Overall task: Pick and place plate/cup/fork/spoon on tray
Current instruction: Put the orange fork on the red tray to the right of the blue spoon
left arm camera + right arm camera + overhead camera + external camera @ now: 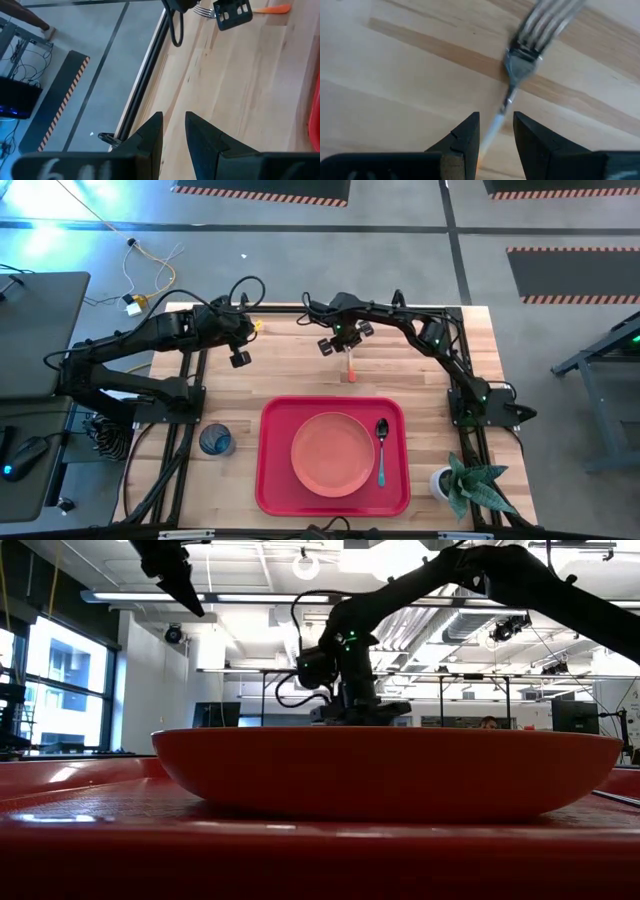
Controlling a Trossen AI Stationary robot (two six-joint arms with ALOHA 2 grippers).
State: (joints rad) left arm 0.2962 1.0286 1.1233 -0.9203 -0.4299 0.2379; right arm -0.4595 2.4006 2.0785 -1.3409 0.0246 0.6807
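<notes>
On bare wood beyond the red rectangular plastic tray's (268,480) far rim, the right gripper (496,131), angled downward, straddles the orange-handled metal fork's (532,37) neck with fingers slightly apart.

A red tray (268,480) lies at the table's (300,360) near edge, carrying a salmon-orange plate (332,453) at its middle and a blue-handled spoon (381,448) just beside the plate's right rim. A blue cup (215,440) stands on the wood left of the tray. Beyond the tray, the right gripper (342,342) hangs over the orange-handled fork (351,364). The left gripper (238,356) hovers over bare wood nearby. A potted plant (466,483) sits at the table's near right corner.
</notes>
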